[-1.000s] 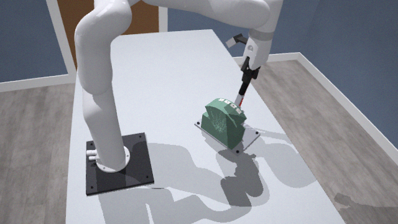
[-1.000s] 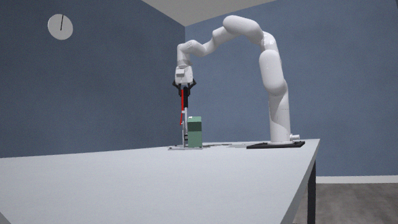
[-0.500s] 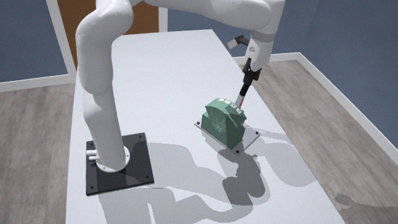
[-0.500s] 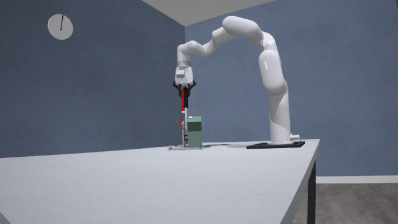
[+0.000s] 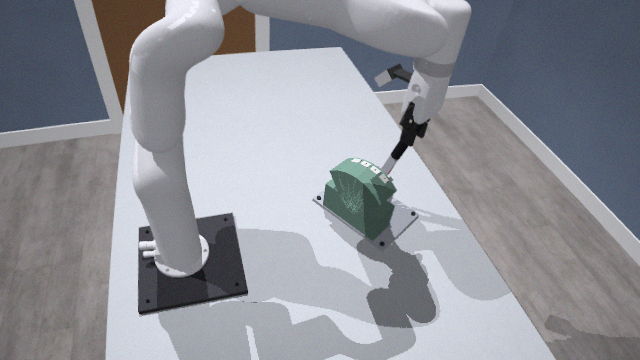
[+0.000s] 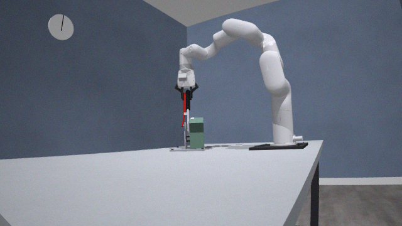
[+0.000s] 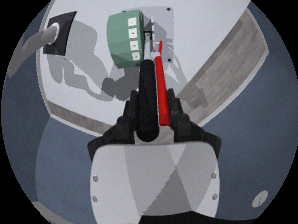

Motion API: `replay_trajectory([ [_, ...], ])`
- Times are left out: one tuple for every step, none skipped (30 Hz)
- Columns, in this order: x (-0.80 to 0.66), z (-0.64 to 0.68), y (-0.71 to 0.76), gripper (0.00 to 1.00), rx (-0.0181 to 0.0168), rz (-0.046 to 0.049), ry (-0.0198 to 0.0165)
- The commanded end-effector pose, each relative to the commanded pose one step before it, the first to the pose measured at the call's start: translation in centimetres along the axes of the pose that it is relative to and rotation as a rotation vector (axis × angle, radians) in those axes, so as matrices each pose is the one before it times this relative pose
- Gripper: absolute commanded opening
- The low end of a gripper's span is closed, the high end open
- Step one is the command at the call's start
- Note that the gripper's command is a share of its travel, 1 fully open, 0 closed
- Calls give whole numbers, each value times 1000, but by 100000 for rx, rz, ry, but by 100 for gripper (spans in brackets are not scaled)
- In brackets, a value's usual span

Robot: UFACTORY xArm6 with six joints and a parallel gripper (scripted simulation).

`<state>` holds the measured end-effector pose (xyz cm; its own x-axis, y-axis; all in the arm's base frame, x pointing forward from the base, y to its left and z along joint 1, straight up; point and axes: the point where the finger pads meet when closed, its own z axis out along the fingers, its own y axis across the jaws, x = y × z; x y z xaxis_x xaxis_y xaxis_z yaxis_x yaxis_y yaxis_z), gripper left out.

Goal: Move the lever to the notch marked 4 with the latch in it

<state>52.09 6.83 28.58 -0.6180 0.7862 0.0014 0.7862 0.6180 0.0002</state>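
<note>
The arm (image 5: 160, 150) is built of smooth, rounded white segments joined by bulbous joints. A circular white flange is seen at its foot, with two short white stubs projecting from the side. It is mounted on a square black base plate (image 5: 227, 280) with small screws at its corners. A pale grey band is seen around the wrist. The gripper (image 7: 154, 119) has a white housing and black fingers.

A pale grey tabletop (image 5: 280, 100) carried two things set well apart: the arm's black base plate (image 5: 227, 280) near one long edge, and a grey mounting plate (image 5: 402, 220) bearing a green lever housing (image 5: 360, 197) near the opposite edge.
</note>
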Motion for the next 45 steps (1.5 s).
replay_trajectory([
  [-886, 55, 0, 0, -199, 39, -179],
  [-217, 69, 1, 0, 0, 0, 0],
  [-211, 67, -1, 0, 0, 0, 0],
  [-201, 67, 0, 0, 0, 0, 0],
  [-192, 65, 0, 0, 0, 0, 0],
  [-181, 63, 0, 0, 0, 0, 0],
  [-170, 61, 0, 0, 0, 0, 0],
  [0, 0, 0, 0, 0, 0, 0],
  [0, 0, 0, 0, 0, 0, 0],
  [-159, 57, 0, 0, 0, 0, 0],
  [-145, 54, 0, 0, 0, 0, 0],
  [-132, 50, 0, 0, 0, 0, 0],
  [-120, 46, 0, 0, 0, 0, 0],
  [-106, 41, 0, 0, 0, 0, 0],
  [-92, 37, 0, 0, 0, 0, 0],
  [-79, 32, 0, 0, 0, 0, 0],
  [-66, 27, 0, 0, 0, 0, 0],
  [-54, 22, 0, 0, 0, 0, 0],
  [-43, 17, 0, 0, 0, 0, 0],
  [-32, 13, 0, 0, 0, 0, 0],
  [-22, 9, 0, 0, 0, 0, 0],
  [-14, 6, 0, 0, 0, 0, 0],
  [-8, 3, 0, 0, 0, 0, 0],
  [-3, 1, 0, 0, 0, 0, 0],
  [0, 0, 0, 0, 0, 0, 0],
  [0, 0, 0, 0, 0, 0, 0],
  [0, 0, 0, 0, 0, 0, 0],
  [0, 0, 0, 0, 0, 0, 0],
  [0, 0, 0, 0, 0, 0, 0],
  [0, 0, 0, 0, 0, 0, 0],
  [0, 0, 0, 0, 0, 0, 0],
  [0, 0, 0, 0, 0, 0, 0],
  [0, 0, 0, 0, 0, 0, 0],
  [0, 0, 0, 0, 0, 0, 0],
  [0, 0, 0, 0, 0, 0, 0],
  [0, 0, 0, 0, 0, 0, 0],
  [0, 0, 0, 100, 0, 0, 0],
  [0, 0, 0, 100, 0, 0, 0],
  [0, 0, 0, 100, 0, 0, 0],
  [0, 0, 0, 100, 0, 0, 0],
  [0, 0, 0, 100, 0, 0, 0],
  [0, 0, 0, 100, 0, 0, 0],
  [0, 0, 0, 100, 0, 0, 0],
  [0, 0, 0, 100, 0, 0, 0],
  [0, 0, 0, 100, 0, 0, 0],
])
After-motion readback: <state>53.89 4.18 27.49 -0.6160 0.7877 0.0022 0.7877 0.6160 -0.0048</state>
